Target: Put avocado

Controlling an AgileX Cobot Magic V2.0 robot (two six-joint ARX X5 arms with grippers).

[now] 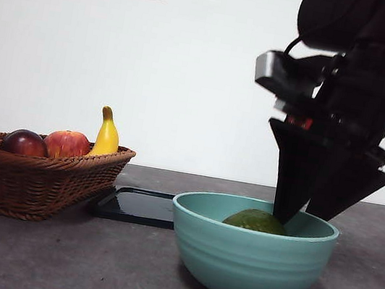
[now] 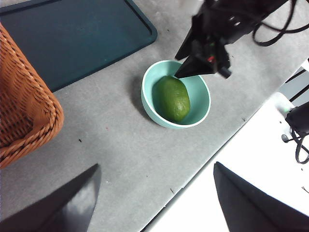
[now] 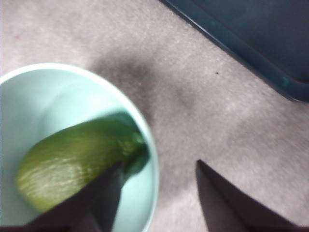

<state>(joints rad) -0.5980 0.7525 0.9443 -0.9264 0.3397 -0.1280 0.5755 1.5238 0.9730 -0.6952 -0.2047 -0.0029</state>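
Observation:
The avocado, dull green and oval, lies inside a teal bowl on the grey table. It also shows in the left wrist view and the right wrist view. My right gripper is open and empty, its tips at the bowl's rim: one jaw just over the avocado's end, the other outside the bowl. The left wrist view shows this gripper from above the bowl. My left gripper is open and empty, high above the table and away from the bowl.
A wicker basket at the left holds a dark red fruit, an apple and a banana. A dark tray lies flat between basket and bowl. The table's edge runs near the bowl.

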